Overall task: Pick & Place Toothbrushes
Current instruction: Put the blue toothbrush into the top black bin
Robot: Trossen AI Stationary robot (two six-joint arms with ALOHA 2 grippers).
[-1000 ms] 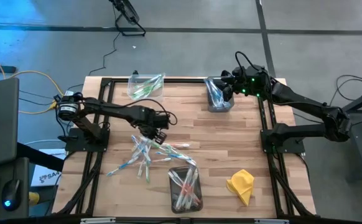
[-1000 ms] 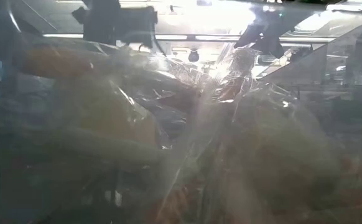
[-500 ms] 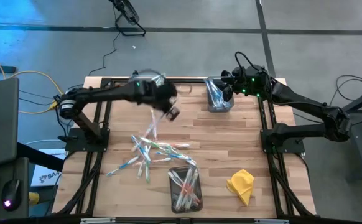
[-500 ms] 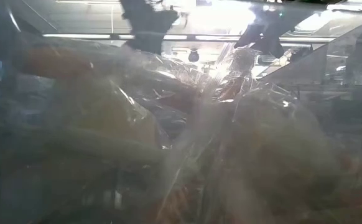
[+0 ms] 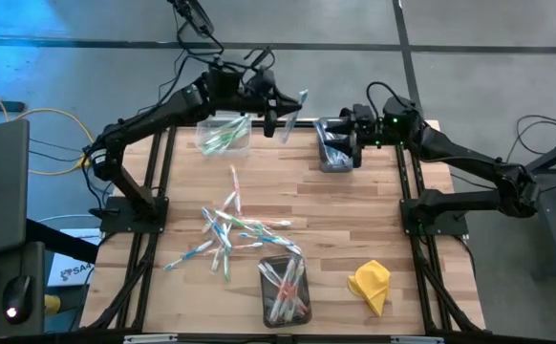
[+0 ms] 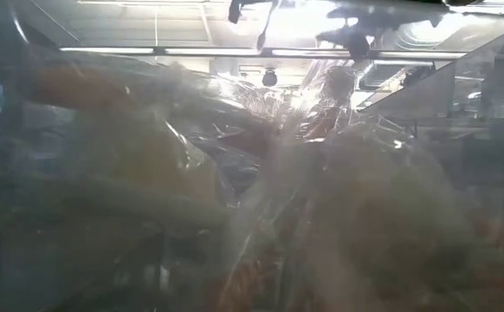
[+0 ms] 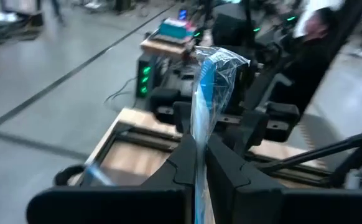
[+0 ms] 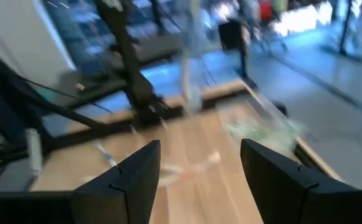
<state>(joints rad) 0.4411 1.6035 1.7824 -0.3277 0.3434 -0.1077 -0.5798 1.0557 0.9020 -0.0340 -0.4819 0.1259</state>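
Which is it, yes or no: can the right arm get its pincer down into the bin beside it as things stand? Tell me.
Probably yes. The right pincer stands open at the bin holding blue toothbrushes, nothing lying between them. The left pincer, shut on a wrapped toothbrush, hangs close by and could crowd it.

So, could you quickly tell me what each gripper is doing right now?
Left gripper: shut on a wrapped blue toothbrush, raised near the table's far edge.
Right gripper: open, holding nothing, by the far-right bin.
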